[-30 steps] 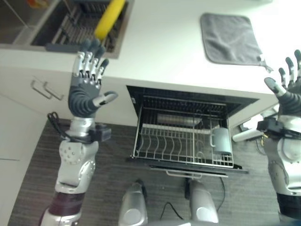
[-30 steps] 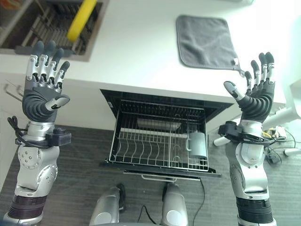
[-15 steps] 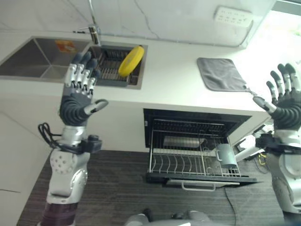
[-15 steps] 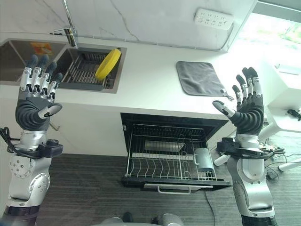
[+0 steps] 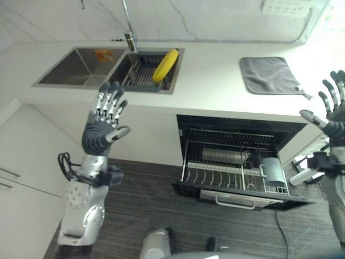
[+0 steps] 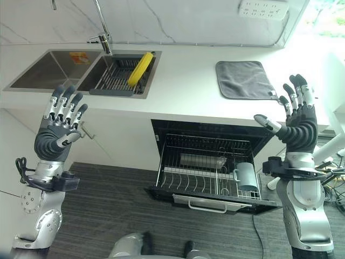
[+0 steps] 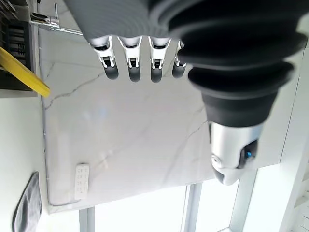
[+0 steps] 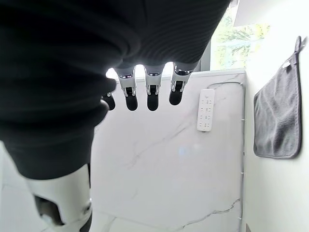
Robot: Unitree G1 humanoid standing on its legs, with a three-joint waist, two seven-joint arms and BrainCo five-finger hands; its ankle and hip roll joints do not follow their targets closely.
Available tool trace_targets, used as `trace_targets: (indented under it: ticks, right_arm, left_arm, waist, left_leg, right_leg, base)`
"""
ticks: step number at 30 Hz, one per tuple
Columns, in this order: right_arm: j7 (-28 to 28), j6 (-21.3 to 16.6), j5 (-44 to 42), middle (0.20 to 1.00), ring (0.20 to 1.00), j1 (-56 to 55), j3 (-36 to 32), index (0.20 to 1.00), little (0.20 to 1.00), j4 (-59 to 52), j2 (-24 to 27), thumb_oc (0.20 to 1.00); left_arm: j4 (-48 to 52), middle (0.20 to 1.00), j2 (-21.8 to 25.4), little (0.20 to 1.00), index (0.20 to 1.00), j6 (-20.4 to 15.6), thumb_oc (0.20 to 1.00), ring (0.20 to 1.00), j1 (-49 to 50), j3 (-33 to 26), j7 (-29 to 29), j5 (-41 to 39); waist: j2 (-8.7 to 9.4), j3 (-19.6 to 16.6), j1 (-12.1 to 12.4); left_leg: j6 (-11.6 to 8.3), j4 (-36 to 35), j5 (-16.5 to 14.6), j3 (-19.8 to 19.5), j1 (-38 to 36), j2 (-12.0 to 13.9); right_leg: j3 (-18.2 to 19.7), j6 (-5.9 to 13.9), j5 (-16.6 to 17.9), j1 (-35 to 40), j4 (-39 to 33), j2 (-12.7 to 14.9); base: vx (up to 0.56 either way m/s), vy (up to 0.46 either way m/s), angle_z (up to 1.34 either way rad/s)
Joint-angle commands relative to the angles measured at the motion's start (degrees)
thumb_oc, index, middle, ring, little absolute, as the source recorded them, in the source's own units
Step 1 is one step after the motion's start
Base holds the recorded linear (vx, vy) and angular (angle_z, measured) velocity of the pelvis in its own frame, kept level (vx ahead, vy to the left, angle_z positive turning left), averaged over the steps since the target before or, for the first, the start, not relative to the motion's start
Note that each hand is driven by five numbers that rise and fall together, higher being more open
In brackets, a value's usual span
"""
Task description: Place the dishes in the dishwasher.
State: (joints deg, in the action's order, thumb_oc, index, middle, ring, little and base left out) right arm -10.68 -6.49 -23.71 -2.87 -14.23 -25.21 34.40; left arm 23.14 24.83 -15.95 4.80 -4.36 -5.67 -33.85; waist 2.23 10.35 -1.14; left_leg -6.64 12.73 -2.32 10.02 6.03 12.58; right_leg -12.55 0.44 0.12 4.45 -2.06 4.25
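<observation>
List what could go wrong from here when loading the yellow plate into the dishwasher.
1. The yellow plate stands on edge in the sink rack, right by the faucet; a reach by the open left hand may knock it or slip.
2. The pulled-out dishwasher rack already holds a grey mug; the plate could strike it.
3. The right hand is raised near the grey cloth and might snag it.
</observation>
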Motion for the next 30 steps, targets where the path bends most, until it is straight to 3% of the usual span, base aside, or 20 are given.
trace_targets:
  ticks: [1,3,4,6,8,12,13,16,19,22,23,30]
  right_arm:
    - [1.6,-1.9,-1.5,1.0,1.0,2.1,-1.7,1.0,1.0,-2.5,1.8,1.0]
    - [1.7,-2.0,-1.3,1.0,1.0,2.7,-1.6,1.0,1.0,-2.2,2.3,1.0]
    - [0.6,-1.8,-0.1,1.0,1.0,4.4,-1.1,1.0,1.0,-1.9,2.8,1.0]
    - [-1.4,-2.2,1.2,1.0,1.0,5.2,-1.0,1.0,1.0,-1.7,2.3,1.0]
    - [-4.3,-3.0,1.6,1.0,1.0,3.8,-2.2,1.0,1.0,-2.7,1.4,1.0]
    - [-4.6,-2.5,1.0,1.0,1.0,1.9,-2.8,1.0,1.0,-5.1,-0.5,1.0]
    - [-4.2,-2.5,1.3,1.0,1.0,2.3,-2.0,1.0,1.0,-4.7,-0.9,1.0]
    - [-4.3,-2.2,1.6,1.0,1.0,4.0,0.4,1.0,1.0,-3.6,-1.4,1.0]
    - [-5.0,-3.0,1.5,1.0,1.0,1.9,0.6,1.0,1.0,-3.4,-1.4,1.0]
    - [-4.3,-4.6,1.0,1.0,1.0,-1.5,-0.8,1.0,1.0,-3.4,-2.0,1.0]
    - [-3.2,-5.3,1.1,1.0,1.0,-2.0,-0.8,1.0,1.0,-3.0,-2.4,1.0]
    - [-3.6,-5.0,0.1,1.0,1.0,1.0,0.6,1.0,1.0,-1.0,-1.9,1.0]
  left_arm:
    - [3.2,1.0,1.8,1.0,1.0,-3.0,1.0,1.0,-1.7,-1.4,1.4,-1.6]
    - [2.5,1.0,1.8,1.0,1.0,-3.9,1.0,1.0,-2.0,-1.0,1.5,-1.2]
    - [1.9,1.0,1.6,1.0,1.0,-5.0,1.0,1.0,-2.5,-0.5,1.8,-0.6]
    - [1.2,1.0,1.9,1.0,1.0,-4.1,1.0,1.0,-3.5,-0.4,1.0,-2.2]
    - [1.1,1.0,2.9,1.0,1.0,-1.1,1.0,1.0,-4.5,-0.3,-1.4,-6.4]
    - [2.9,1.0,4.0,1.0,1.0,1.9,1.0,1.0,-4.3,-1.1,-2.8,-6.7]
    - [3.0,1.0,4.2,1.0,1.0,2.3,1.0,1.0,-4.2,-1.4,-2.7,-6.4]
    - [3.0,1.0,5.0,1.0,1.0,3.6,1.0,1.0,-4.3,-1.4,-2.1,-5.1]
    - [2.1,1.0,5.5,1.0,1.0,4.1,1.0,1.0,-4.4,-0.7,-3.3,-5.9]
    - [1.6,1.0,4.6,1.0,1.0,3.6,1.0,1.0,-4.3,0.3,-4.8,-6.2]
    - [1.3,1.0,4.0,1.0,1.0,2.2,1.0,1.0,-4.4,1.3,-4.8,-4.9]
    - [0.7,1.0,2.7,1.0,1.0,2.2,1.0,1.0,-5.1,2.3,-3.7,-6.8]
  waist:
    - [-0.16,-1.6,-0.7]
    - [-0.62,-1.7,-0.6]
    - [-1.29,-1.4,-0.4]
    - [-1.68,-1.0,-0.8]
    - [-1.25,-0.4,-0.3]
    - [-0.33,0.0,1.1]
    - [-0.36,-0.1,1.7]
    - [-0.72,-0.3,2.8]
    - [-0.51,-0.7,1.5]
    - [-0.09,-1.4,-0.5]
    - [-0.15,-1.9,-1.0]
    - [-0.78,-3.3,-0.9]
  left_leg:
    - [-0.76,-15.6,8.4,-2.0,-6.9,0.8]
    - [-1.4,-17.0,9.1,-3.6,-7.3,1.7]
    - [-1.52,-16.6,8.4,-4.7,-6.8,1.1]
    - [-1.43,-16.1,7.7,-2.3,-6.7,0.5]
    - [0.09,-15.3,6.1,-2.3,-6.7,-2.7]
    - [2.57,-16.8,4.0,-1.8,-8.9,-7.2]
    - [3.0,-17.0,3.7,-1.3,-9.3,-7.6]
    - [4.65,-17.0,3.2,-0.5,-9.5,-8.6]
    - [6.71,-16.6,2.8,-2.7,-9.7,-10.3]
    - [7.37,-17.1,3.0,-4.0,-10.4,-12.1]
    - [7.27,-17.6,2.9,-4.0,-11.2,-13.1]
    - [6.74,-17.7,2.4,-4.0,-11.7,-13.8]
  right_leg:
    - [5.2,3.67,2.2,0.5,-2.7,0.5]
    - [6.1,4.05,2.3,-0.2,-2.6,1.1]
    - [6.9,5.16,2.7,-1.2,-2.5,2.8]
    - [6.1,7.04,3.4,-1.8,-2.0,5.6]
    - [4.4,9.66,5.3,-2.0,-0.6,10.3]
    - [0.0,10.86,11.3,-3.7,1.0,16.1]
    - [-1.4,10.81,10.9,-3.8,1.8,16.2]
    - [-3.7,9.56,6.9,-3.8,6.1,12.9]
    - [0.8,7.13,-0.1,-4.3,11.0,3.9]
    - [5.0,5.26,-1.0,-4.4,9.6,-2.1]
    - [4.4,4.57,-0.5,-3.5,5.8,-3.7]
    - [4.3,4.43,2.1,-1.3,-0.6,-4.1]
  base:
    - [0.08,0.536,-0.38]
    - [0.02,0.497,-0.53]
    - [-0.01,0.623,-0.52]
    - [0.02,0.726,-0.45]
    - [0.11,0.667,0.05]
    - [0.09,0.438,0.45]
    - [0.05,0.431,-0.13]
    - [0.02,0.296,-0.34]
    - [0.05,0.204,-0.14]
    - [0.06,0.068,0.07]
    - [0.07,0.004,0.17]
    - [0.07,-0.096,-0.04]
